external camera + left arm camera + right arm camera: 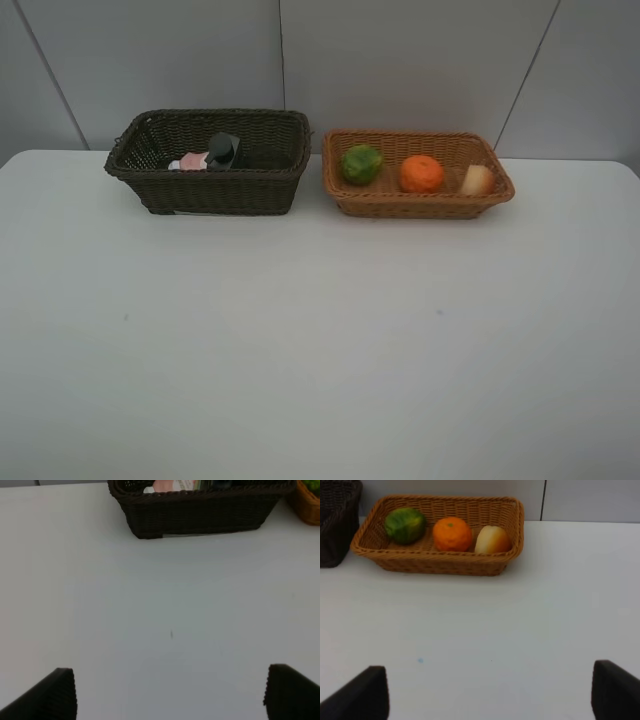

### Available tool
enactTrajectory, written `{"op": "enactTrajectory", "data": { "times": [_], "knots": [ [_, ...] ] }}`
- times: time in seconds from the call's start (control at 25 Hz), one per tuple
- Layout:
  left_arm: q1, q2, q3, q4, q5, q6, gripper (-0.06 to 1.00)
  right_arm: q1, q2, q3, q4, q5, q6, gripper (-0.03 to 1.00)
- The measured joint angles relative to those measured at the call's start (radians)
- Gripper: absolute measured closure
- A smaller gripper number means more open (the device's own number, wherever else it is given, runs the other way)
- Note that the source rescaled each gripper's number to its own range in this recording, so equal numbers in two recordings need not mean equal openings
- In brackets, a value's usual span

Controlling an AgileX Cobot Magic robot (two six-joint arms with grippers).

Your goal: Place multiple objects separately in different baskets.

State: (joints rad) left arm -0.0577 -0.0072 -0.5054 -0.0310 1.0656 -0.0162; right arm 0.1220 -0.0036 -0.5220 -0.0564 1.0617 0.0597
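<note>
Exterior high view shows no arm; both baskets stand side by side at the table's (300,350) far edge. The left gripper (170,695) hovers over bare table short of the dark brown basket (200,515), fingers spread wide, empty. The right gripper (490,695) hovers likewise, spread and empty, facing the tan basket (440,562) holding the green fruit (405,525), mandarin (452,534) and pale reddish fruit (492,540). The pink bottle (192,161) lies in the dark basket beside a dark object (224,150).
</note>
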Motion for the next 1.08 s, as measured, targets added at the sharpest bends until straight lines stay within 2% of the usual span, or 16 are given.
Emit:
{"op": "enactTrajectory", "data": {
  "times": [1.08],
  "knots": [
    [0.006, 0.0, 0.0, 0.007, 0.0, 0.0, -0.03, 0.0, 0.0, 0.0, 0.0, 0.0, 0.0, 0.24]
  ]
}}
